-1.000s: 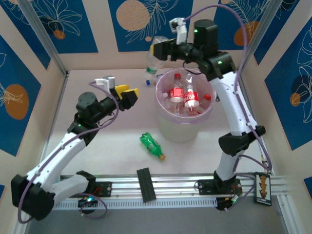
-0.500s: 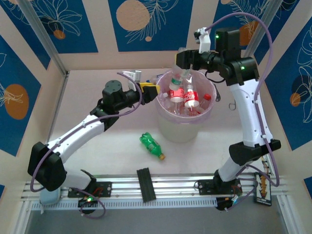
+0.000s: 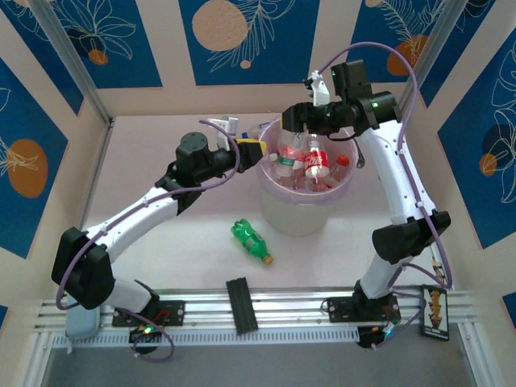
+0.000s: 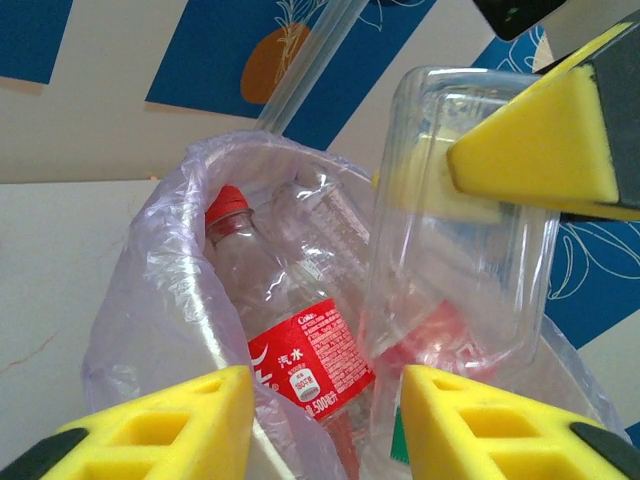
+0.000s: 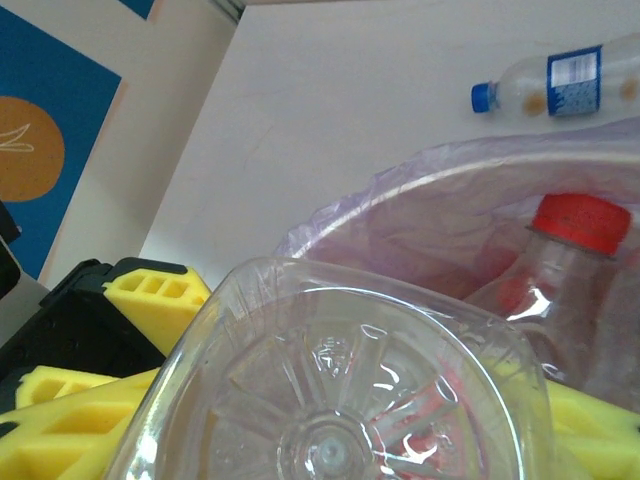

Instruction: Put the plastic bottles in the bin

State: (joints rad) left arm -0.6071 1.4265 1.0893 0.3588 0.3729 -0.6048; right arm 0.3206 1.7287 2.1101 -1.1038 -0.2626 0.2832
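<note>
Your left arm reaches from its base at the near left up and to the right across the table (image 3: pixel 322 266), stretched long and low, and its forearm ends at the left side of the bin (image 3: pixel 298 216). The left gripper (image 3: pixel 251 148) sits right at that rim, pointing into the bin. In the left wrist view its yellow fingers (image 4: pixel 160 425) stand partly apart, with the bag's edge running down between them. You cannot tell whether they pinch it or merely straddle it. Your right arm rises from the near right, bends at the elbow beside the bin's right side, climbs to a high shoulder-like joint at the far right, then folds back to the left. That puts the right gripper (image 3: pixel 292 119) above the bin's far left rim. Its pads are clamped on a clear bottle (image 4: pixel 460 260), which is held upside down with its ribbed base facing the right wrist camera, over the bag's opening and just beside your left fingers. The bin stands mid-table, a little to the right, with several red-label bottles (image 3: pixel 316 161) lying inside it. A green bottle (image 3: pixel 250 240) lies on its side on the table, near the bin's near left side. A blue-capped bottle (image 5: pixel 560 82) lies on the table beyond the bin
</note>
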